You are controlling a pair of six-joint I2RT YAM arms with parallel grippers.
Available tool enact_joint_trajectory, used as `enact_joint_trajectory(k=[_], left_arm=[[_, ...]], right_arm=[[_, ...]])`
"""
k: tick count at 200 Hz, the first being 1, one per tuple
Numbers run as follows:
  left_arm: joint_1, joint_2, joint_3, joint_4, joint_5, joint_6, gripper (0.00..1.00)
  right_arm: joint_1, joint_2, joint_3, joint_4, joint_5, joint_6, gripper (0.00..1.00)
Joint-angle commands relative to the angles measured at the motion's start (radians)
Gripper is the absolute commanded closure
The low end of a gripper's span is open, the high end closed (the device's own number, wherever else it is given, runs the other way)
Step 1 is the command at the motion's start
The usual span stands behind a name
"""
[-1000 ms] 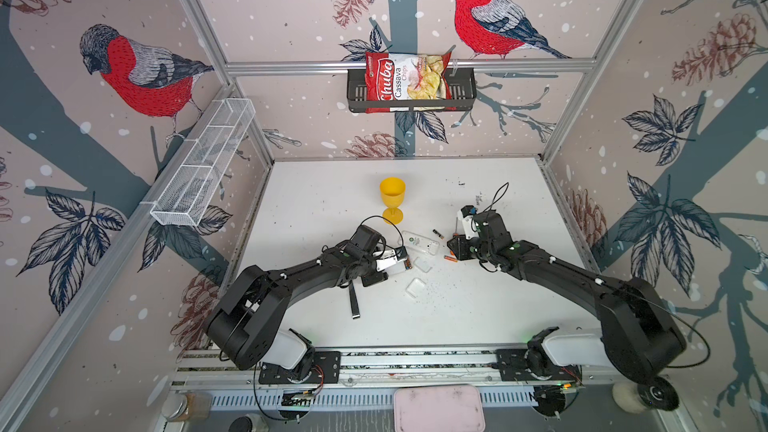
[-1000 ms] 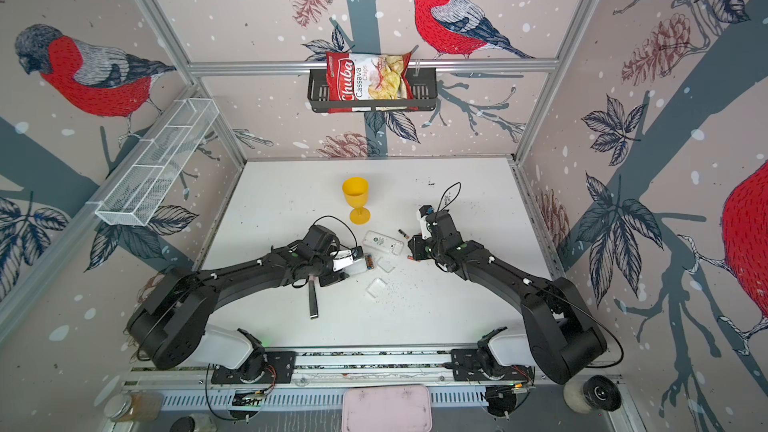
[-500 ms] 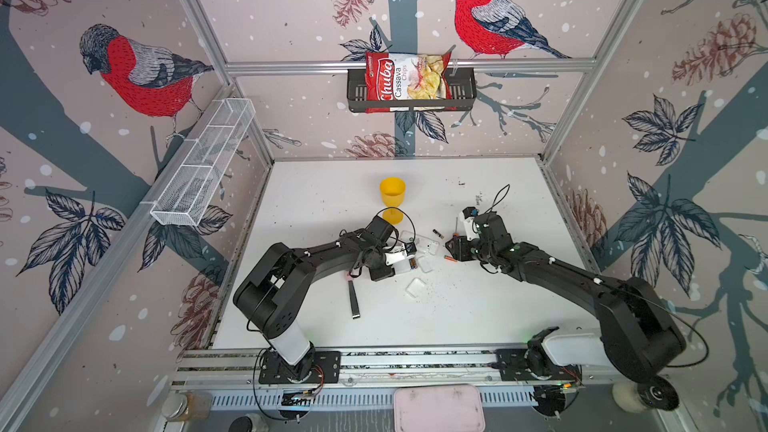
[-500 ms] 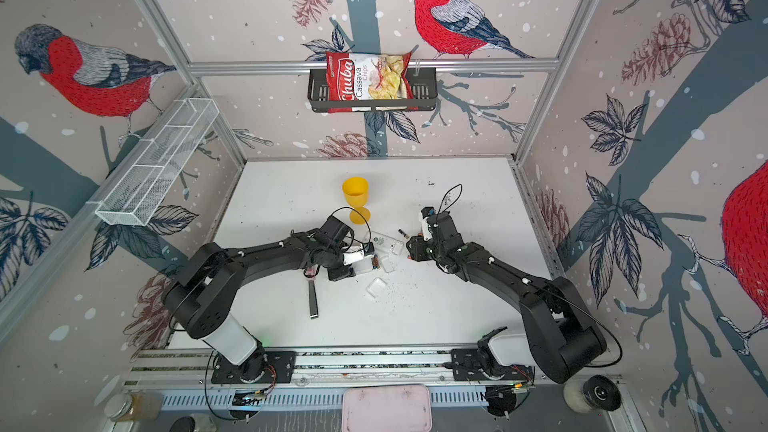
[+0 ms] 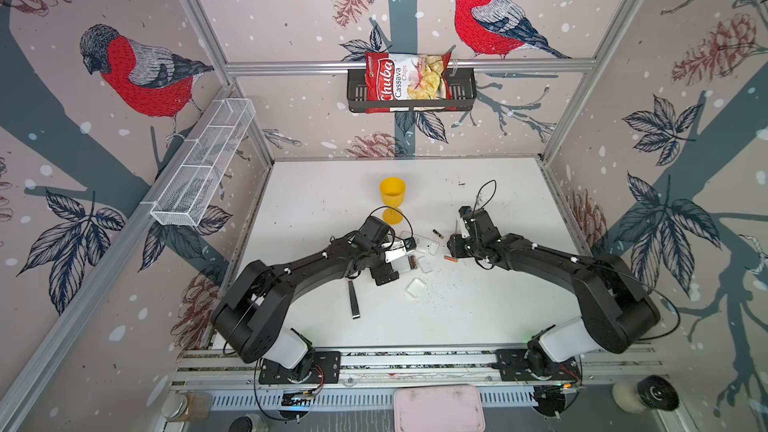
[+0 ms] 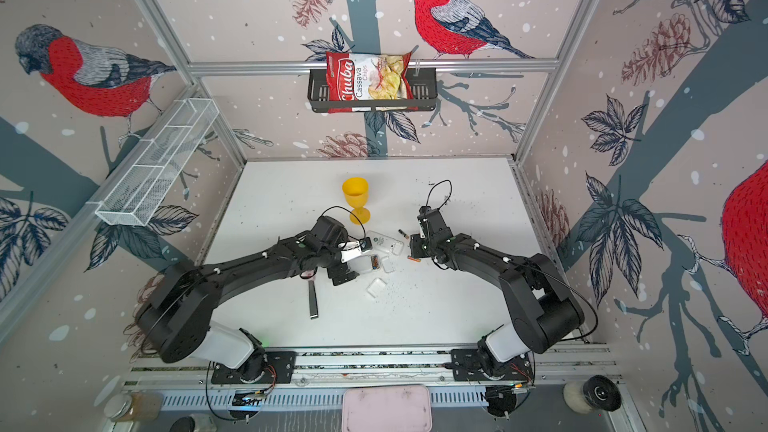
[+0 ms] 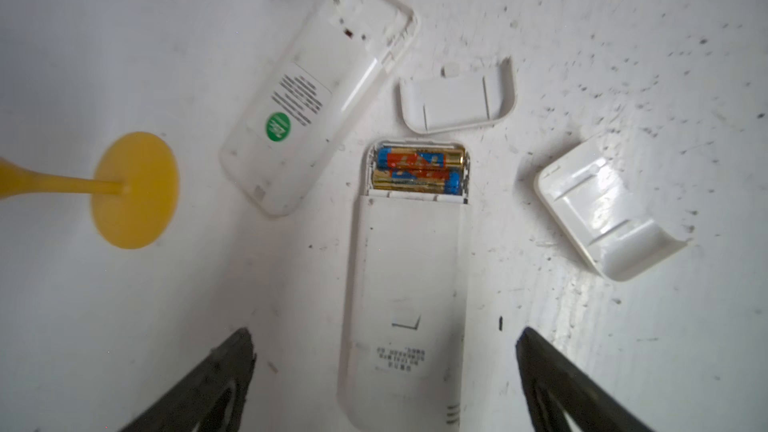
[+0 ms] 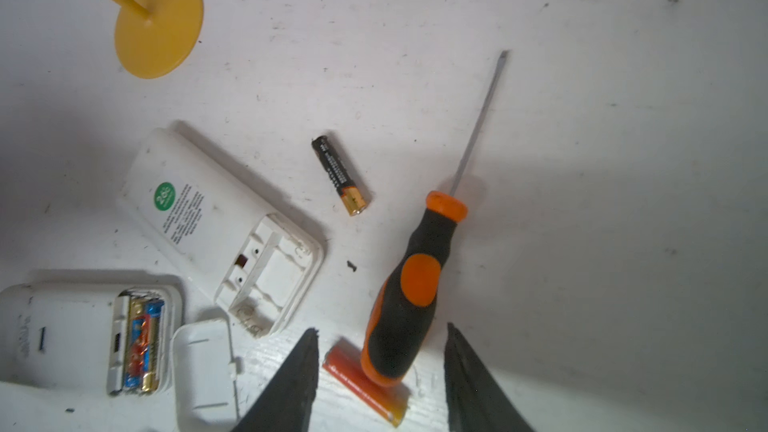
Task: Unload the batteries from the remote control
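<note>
Now | left gripper (image 7: pixel 384 330) spread wide, empty | right gripper (image 8: pixel 381 328) parted, empty; screwdriver (image 8: pixel 409 297) overlies orange battery (image 8: pixel 357 384)

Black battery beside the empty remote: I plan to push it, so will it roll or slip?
The black battery is a smooth cylinder lying on its side, so a sideways push likely rolls it. Small and thin, it probably feels light.

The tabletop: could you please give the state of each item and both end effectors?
White plastic remote with green sticker: compartment open, empty.
Plain white plastic remote: cover off, two gold-and-blue batteries inside.
Two white plastic covers: detached.
Black-and-gold cylindrical battery: lying loose.
Orange cylindrical battery: lying loose.
Orange-and-black-handled screwdriver: lying flat.
Yellow plastic goblet: upright.
Left end effector: open, empty.
Right end effector: open, empty.
</note>
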Motion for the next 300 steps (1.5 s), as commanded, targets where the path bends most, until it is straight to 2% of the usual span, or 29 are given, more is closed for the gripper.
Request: enact_joint_trajectory(k=[1, 40, 54, 71, 89, 119, 138, 156, 179, 200, 226, 244, 257, 268, 280, 300], left_arm=[[-0.001, -0.097, -0.031, 0.036, 0.008, -0.031, 0.02], [-0.006, -0.282, -0.116, 0.187, -0.045, -0.185, 0.02], [-0.022, -0.317, -0.108, 0.200, -0.146, -0.274, 0.02], [-0.024, -0.317, -0.052, 0.159, -0.250, -0.403, 0.02], [-0.025, -0.289, 0.030, 0.073, -0.309, -0.511, 0.02], [-0.025, -0.272, 0.087, -0.005, -0.327, -0.662, 0.02], [-0.024, -0.322, 0.074, 0.017, -0.328, -0.784, 0.02], [-0.025, -0.421, -0.019, 0.149, -0.327, -0.886, 0.02], [-0.021, -0.590, -0.258, 0.440, -0.390, -1.002, 0.03], [-0.019, -0.712, -0.409, 0.609, -0.327, -1.023, 0.02], [-0.018, -0.737, -0.425, 0.567, -0.354, -1.081, 0.05], [-0.013, -0.705, -0.426, 0.589, -0.296, -1.113, 0.13], [-0.012, -0.664, -0.432, 0.633, -0.252, -1.147, 0.13], [-0.012, -0.620, -0.429, 0.663, -0.235, -1.178, 0.12], [-0.011, -0.571, -0.433, 0.709, -0.216, -1.212, 0.06], [-0.007, -0.499, -0.445, 0.804, -0.175, -1.256, 0.05]], right_arm=[[0.002, 0.026, 0.026, -0.031, 0.052, 0.007, 0.53], [0.008, 0.114, 0.074, -0.052, 0.061, 0.001, 0.59], [0.017, 0.144, 0.085, -0.057, 0.072, 0.002, 0.60], [0.023, 0.171, 0.089, -0.054, 0.079, 0.014, 0.63], [0.029, 0.195, 0.091, -0.045, 0.081, 0.024, 0.67], [0.042, 0.210, 0.103, -0.053, 0.097, 0.034, 0.81], [0.045, 0.199, 0.107, -0.068, 0.111, 0.036, 0.85], [0.045, 0.173, 0.108, -0.081, 0.131, 0.037, 0.89], [0.056, 0.089, 0.073, -0.057, 0.147, 0.030, 0.92], [0.083, -0.019, 0.024, -0.017, 0.140, 0.021, 0.92], [0.098, -0.142, -0.047, 0.052, 0.035, -0.004, 0.91], [0.099, -0.205, -0.092, 0.107, -0.060, -0.036, 0.91], [0.103, -0.253, -0.124, 0.149, -0.121, -0.069, 0.91], [0.109, -0.300, -0.149, 0.182, -0.151, -0.098, 0.91], [0.119, -0.343, -0.172, 0.208, -0.159, -0.123, 0.91], [0.124, -0.397, -0.193, 0.247, -0.177, -0.147, 0.91]])
